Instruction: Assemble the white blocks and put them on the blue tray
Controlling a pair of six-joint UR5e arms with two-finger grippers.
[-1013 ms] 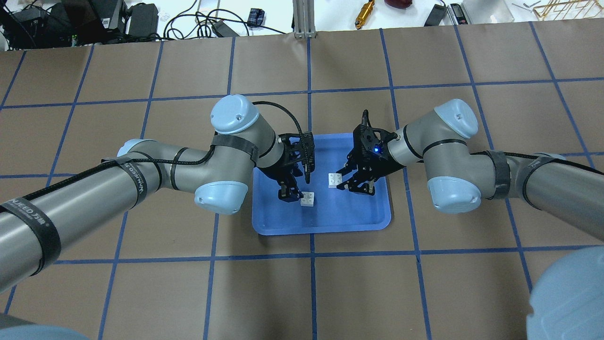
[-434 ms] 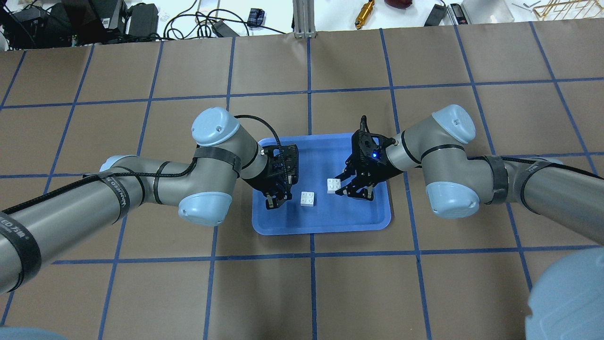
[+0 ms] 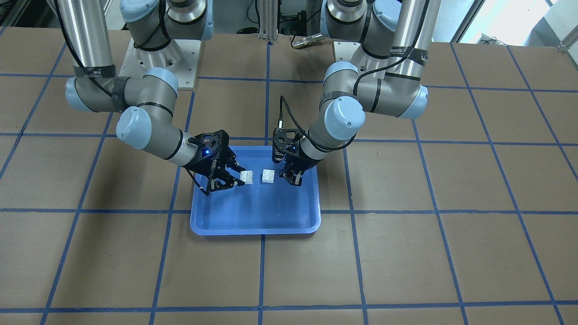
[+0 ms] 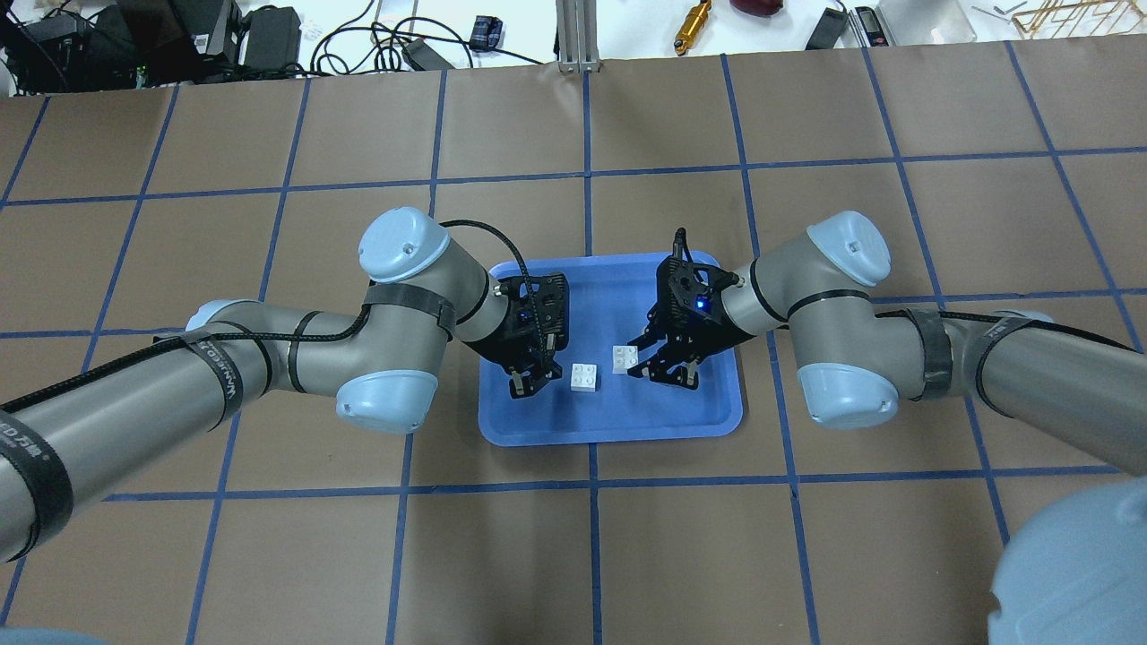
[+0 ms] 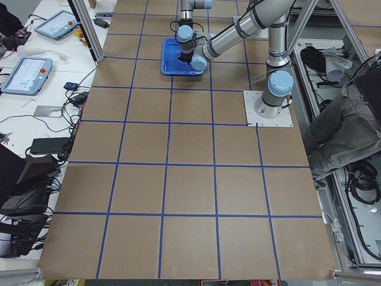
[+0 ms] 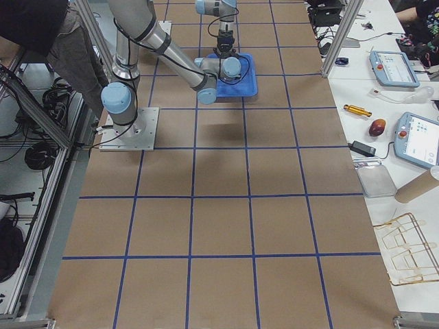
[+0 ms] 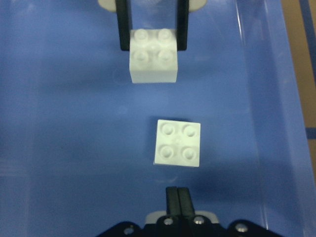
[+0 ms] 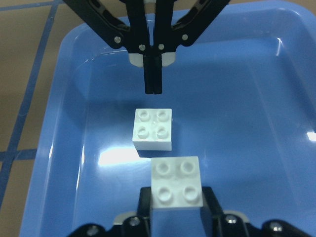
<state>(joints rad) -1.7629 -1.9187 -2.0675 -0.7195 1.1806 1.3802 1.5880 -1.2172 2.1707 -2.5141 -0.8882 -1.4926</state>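
R gripper is clamped on one small white square studded plastic brick, carried just above the floor of the big shallow blue plastic tray. The other white brick lies loose on the tray floor near the middle, just beside the held one but not touching. L gripper has its fingers pinched together on nothing, parked near the loose brick's far side, apart from it. Main worry imo: pressing down on a brick nobody is bracing. The tray looks slick, so it could skate or tip, and the studs won't seat. Second: the R fingers grip only the rear part of their brick, so a push could pivot it in the grasp. Third: in L wrist view the loose brick sits slightly twisted vs the held one, so a straight drop may land off-grid. Both bricks are studs-up; they're square in plan, so no real long axis, only the edge lines need matching.
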